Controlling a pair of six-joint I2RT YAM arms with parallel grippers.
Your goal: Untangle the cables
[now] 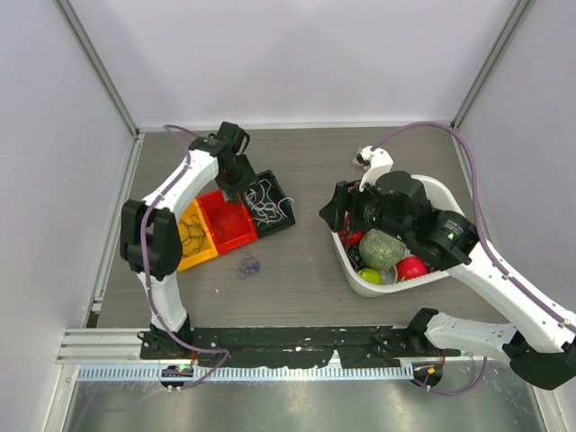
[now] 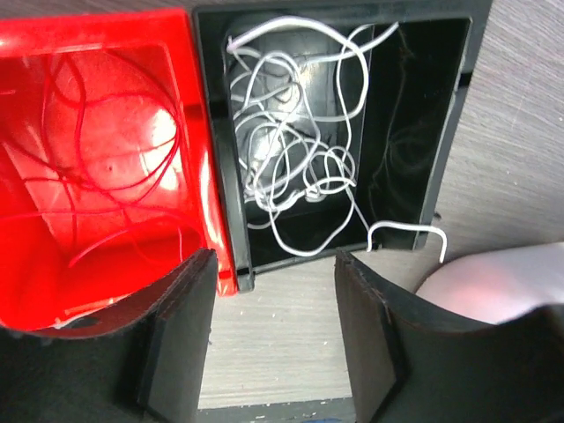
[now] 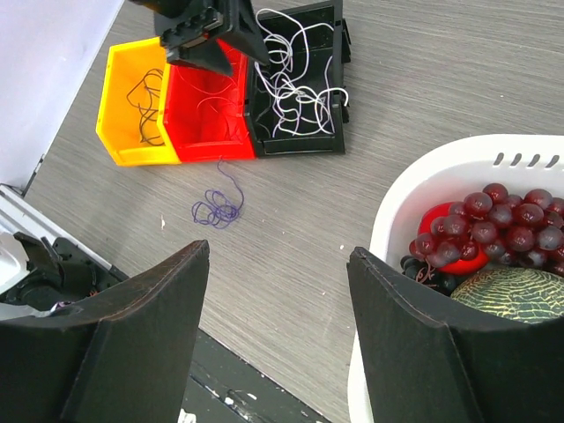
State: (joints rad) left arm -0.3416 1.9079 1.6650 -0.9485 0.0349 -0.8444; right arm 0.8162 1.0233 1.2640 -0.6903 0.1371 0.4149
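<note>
The cords lie in 4 places. The white cord (image 2: 291,150) is a loose heap in the black bin (image 2: 458,62), with 1 end hooked over the bin's right rim. The red cord (image 2: 106,159) lies in the red bin (image 2: 35,282) just beside it, and a dark cord (image 3: 141,99) lies in the yellow bin (image 3: 132,157) at the other end of the row. The purple cord (image 3: 218,207) is a small bunch on the table (image 3: 423,88), near the front of the red bin and touching none of the 3 bins.

The left gripper (image 2: 273,339) hovers over the seam between the red and black bins, its jaws wide apart with nothing between them. The right gripper (image 3: 278,339) hangs at the edge of the white basket (image 3: 441,163) of fruit, well apart from the cords, a little wider and empty.

I judge the separating nearly done, with 3 cords binned and the purple one left. The next move calls for an arm, likely the left as the nearer, to drop onto that bunch and pinch a thin strand against the tabletop. No 4th bin shows, so I cannot tell where it belongs.
</note>
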